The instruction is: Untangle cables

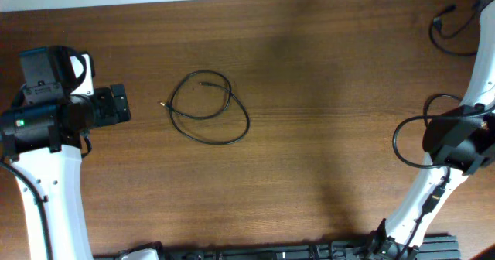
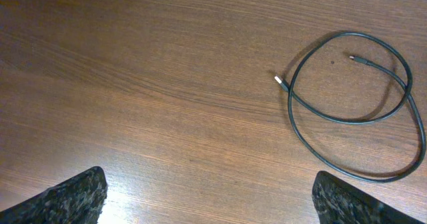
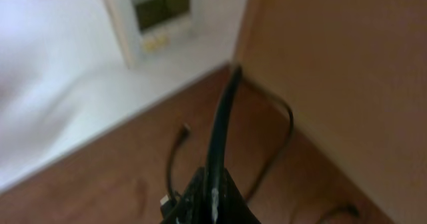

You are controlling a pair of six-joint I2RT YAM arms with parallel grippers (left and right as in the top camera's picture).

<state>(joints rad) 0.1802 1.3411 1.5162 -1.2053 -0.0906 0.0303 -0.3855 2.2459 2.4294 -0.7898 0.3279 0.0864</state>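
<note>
**One cord left of centre, another in the far right corner**

A looped cable [image 1: 209, 109] lies on the worktop [image 1: 309, 175], left of centre, crossing over itself. One plug end pokes out at the loop's left side, toward the left gripper [image 1: 121, 105]. That gripper sits near the cable but apart from it, its fingers [image 2: 73, 197] spread wide over the worktop. The other plug end rests inside the loop. A second cable [image 1: 451, 29] lies well apart in the far right corner, behind the right arm [image 1: 456, 144].

Left arm [image 1: 46, 190]: white link, black joint housing, green indicator light [image 1: 21, 123], black end effector [image 1: 124, 104], rough-textured fingers [image 2: 73, 197]. Right arm [image 1: 433, 190]: white link, black wrist housing, looped black wire [image 1: 398, 140].
</note>
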